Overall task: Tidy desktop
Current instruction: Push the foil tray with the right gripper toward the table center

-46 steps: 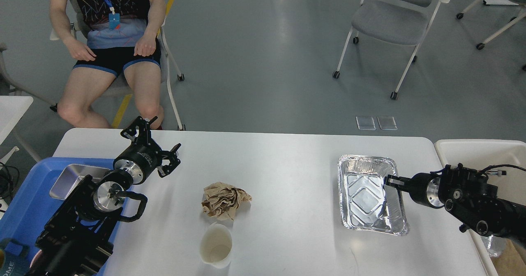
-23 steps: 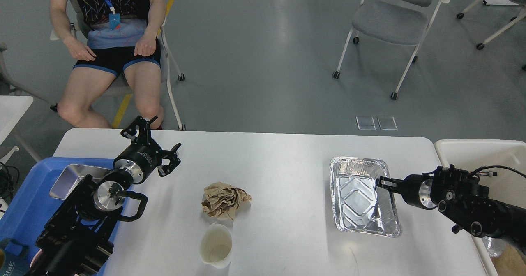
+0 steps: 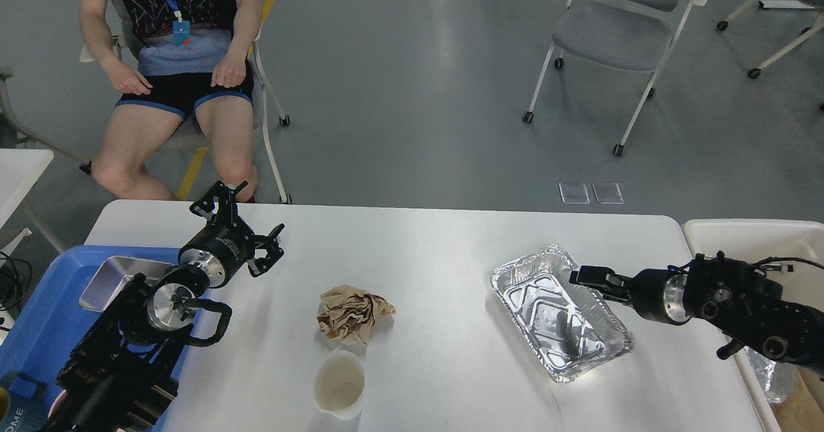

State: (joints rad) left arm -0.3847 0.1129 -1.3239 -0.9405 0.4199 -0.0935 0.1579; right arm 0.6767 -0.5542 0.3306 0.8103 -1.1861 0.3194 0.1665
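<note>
Our right gripper (image 3: 582, 275) hovers just above the right rim of the foil tray (image 3: 560, 313), its fingers open and not holding the thin edge. The tray sits skewed on the right part of the desktop (image 3: 438, 252), one corner pointing toward the far side. Our left gripper (image 3: 241, 226) hovers over the desktop's far left corner with its fingers spread and nothing between them. Near the middle of the desktop lies a crumpled brown paper ball (image 3: 353, 313), and just in front of it stands a white paper cup (image 3: 339, 384), upright and close to the near edge. At the left, a blue tray (image 3: 45, 309) overlaps the desktop's edge and carries a steel pan (image 3: 112, 277). A beige bin (image 3: 747, 239) stands just beside the right edge. Beyond the desktop, a person (image 3: 170, 65) sits on a chair.
</note>
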